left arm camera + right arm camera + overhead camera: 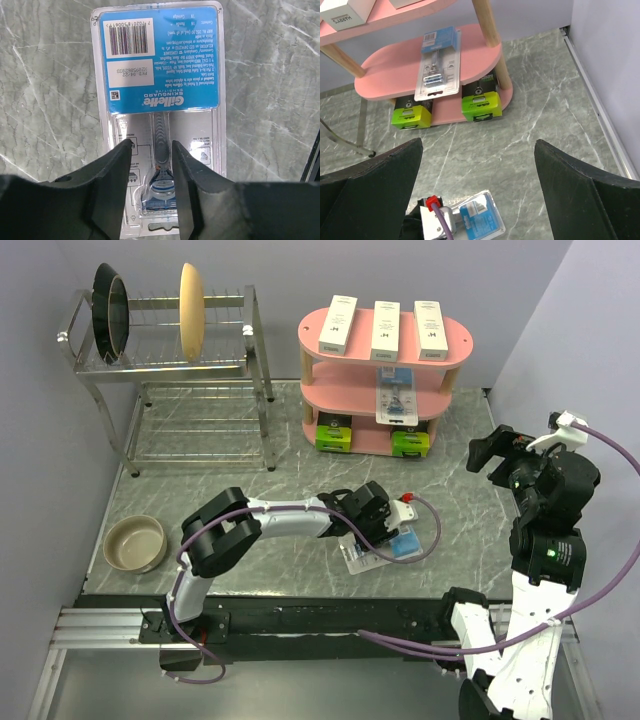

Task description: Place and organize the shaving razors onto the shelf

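Note:
A clear blister pack with a blue card (160,65) lies flat on the marble table (385,550). My left gripper (152,145) hangs just over it, open, its jaws on either side of the razor handle bulge; in the top view the left gripper (386,537) is at the table's middle. The pink shelf (460,352) holds three white boxes (385,330) on top, another blister pack (397,395) on the middle board and two black-and-lime boxes (334,433) at the bottom. My right gripper (488,453) hovers wide open and empty, facing the shelf (385,85).
A metal dish rack (170,365) with dark pans (110,310) and a tan plate (190,297) stands at the back left. A tan bowl (135,543) sits at the front left. The left arm's purple cable (435,530) loops beside the pack.

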Robot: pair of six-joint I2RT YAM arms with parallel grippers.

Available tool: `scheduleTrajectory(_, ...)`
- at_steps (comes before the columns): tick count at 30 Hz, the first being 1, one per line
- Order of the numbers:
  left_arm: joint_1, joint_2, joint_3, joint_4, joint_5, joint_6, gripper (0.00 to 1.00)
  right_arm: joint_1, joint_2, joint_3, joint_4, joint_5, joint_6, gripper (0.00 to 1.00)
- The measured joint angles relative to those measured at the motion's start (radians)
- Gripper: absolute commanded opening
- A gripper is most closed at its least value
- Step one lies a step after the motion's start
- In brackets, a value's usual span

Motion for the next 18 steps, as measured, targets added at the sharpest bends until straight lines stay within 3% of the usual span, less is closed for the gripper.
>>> scheduleTrajectory(5, 0.000, 0.003, 0.000, 0.000, -0.002, 0.007, 0.28, -0.003, 0.000, 0.000, 0.000, 0.000, 0.000, 0.99)
scheduleTrajectory(7, 0.000, 0.003, -0.004, 0.003, -0.005, 0.018, 0.30, -0.005, -0.002, 0.000, 0.000, 0.000, 0.000, 0.99)
scheduleTrajectory(11, 0.000, 0.008, -0.023, 0.007, -0.010, 0.035, 0.42, -0.006, -0.003, -0.001, -0.001, -0.008, 0.000, 0.99)
scheduleTrajectory(12, 0.000, 0.011, -0.026, 0.009, -0.010, 0.037, 0.41, -0.006, -0.003, -0.001, -0.001, -0.011, 0.000, 0.99)
scheduleTrajectory(13, 0.000, 0.013, -0.026, 0.013, -0.010, 0.043, 0.37, -0.006, -0.003, -0.001, -0.001, -0.015, 0.000, 0.99)
scheduleTrajectory(14, -0.001, 0.014, -0.026, 0.019, -0.010, 0.047, 0.26, -0.006, -0.003, -0.001, -0.002, -0.017, 0.000, 0.99)
scheduleTrajectory(18, -0.006, 0.020, -0.026, 0.035, -0.006, 0.053, 0.10, -0.006, -0.003, -0.001, -0.002, -0.022, 0.000, 0.99)
